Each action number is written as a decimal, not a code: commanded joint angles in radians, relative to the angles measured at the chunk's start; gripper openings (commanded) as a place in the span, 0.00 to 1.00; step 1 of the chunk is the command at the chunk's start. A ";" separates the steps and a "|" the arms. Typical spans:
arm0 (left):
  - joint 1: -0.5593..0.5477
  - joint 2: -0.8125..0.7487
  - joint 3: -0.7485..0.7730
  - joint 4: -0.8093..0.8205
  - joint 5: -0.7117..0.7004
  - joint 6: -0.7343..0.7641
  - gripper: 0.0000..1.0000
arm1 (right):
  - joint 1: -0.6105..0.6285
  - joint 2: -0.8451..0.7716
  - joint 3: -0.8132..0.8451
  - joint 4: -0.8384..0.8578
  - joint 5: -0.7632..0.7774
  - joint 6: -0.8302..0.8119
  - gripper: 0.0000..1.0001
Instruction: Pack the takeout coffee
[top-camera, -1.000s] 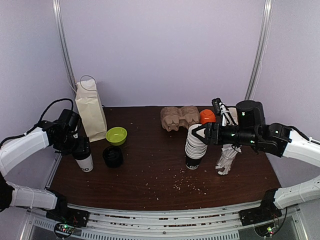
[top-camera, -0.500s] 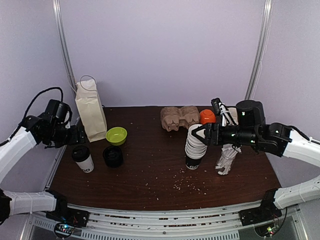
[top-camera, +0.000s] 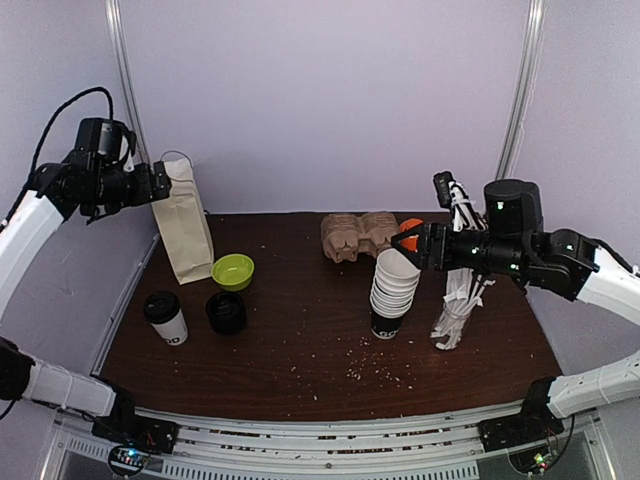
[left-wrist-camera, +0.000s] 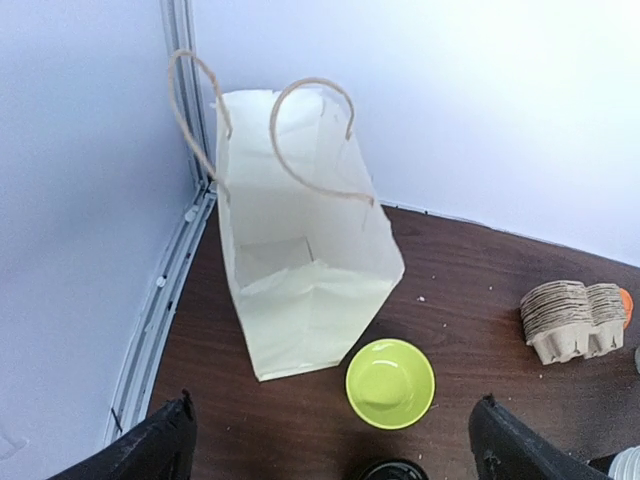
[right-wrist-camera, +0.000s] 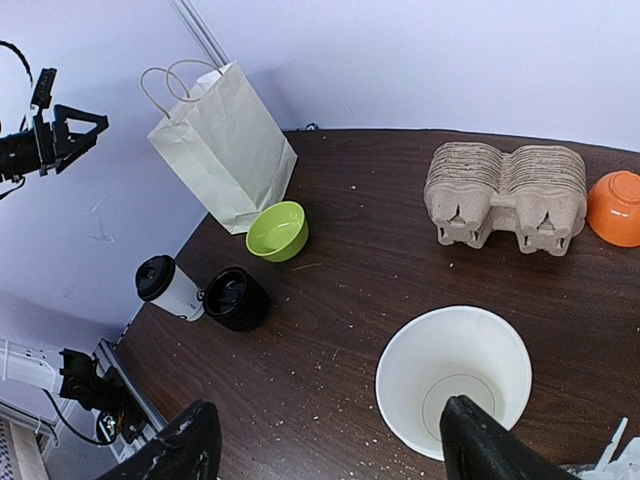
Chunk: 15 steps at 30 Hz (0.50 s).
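**A:** Where was the takeout coffee (top-camera: 166, 318) found?

**B:** It was seen standing upright with its lid on, near the left edge of the table (top-camera: 300, 350) and toward the near-left corner. The stack of black lids (top-camera: 226, 312) was just beside it. The paper bag (top-camera: 183, 228) was stood behind it, at the far-left corner, with its mouth open.

**A:** How were the fingers set?

**B:** The left gripper (top-camera: 160, 184) was held high in front of the bag, with its fingers spread wide and nothing between them. The right gripper (right-wrist-camera: 330, 403) was poised just above the stack of lidless cups (top-camera: 391, 290), toward the right of the table. Its fingers were parted and no grip could be made out.

**A:** What could be expected to go wrong from there?

**B:** Several things were judged likely. The lids could be knocked aside by a finger brought down on that side of the cup, since so little room was left there. If the cup were squeezed hard, its paper wall could be crushed and the lid popped off. If it were taken by the lid alone, it might be dropped.

**A:** And at the bag?

**B:** The bag was judged light and narrow. It could be tipped or pushed toward the wall if its rim or handles were caught by the cup on the way in. The green bowl (top-camera: 233, 270) just beside it might also be struck.
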 joint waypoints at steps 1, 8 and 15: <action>0.006 0.109 0.092 0.144 0.112 0.020 0.98 | -0.006 0.017 0.029 -0.028 0.068 -0.022 0.77; -0.216 0.358 0.253 0.264 0.136 0.047 0.98 | -0.008 0.064 0.097 -0.036 0.120 -0.029 0.77; -0.336 0.643 0.382 0.432 0.211 0.094 0.98 | -0.009 0.064 0.113 -0.021 0.190 -0.031 0.77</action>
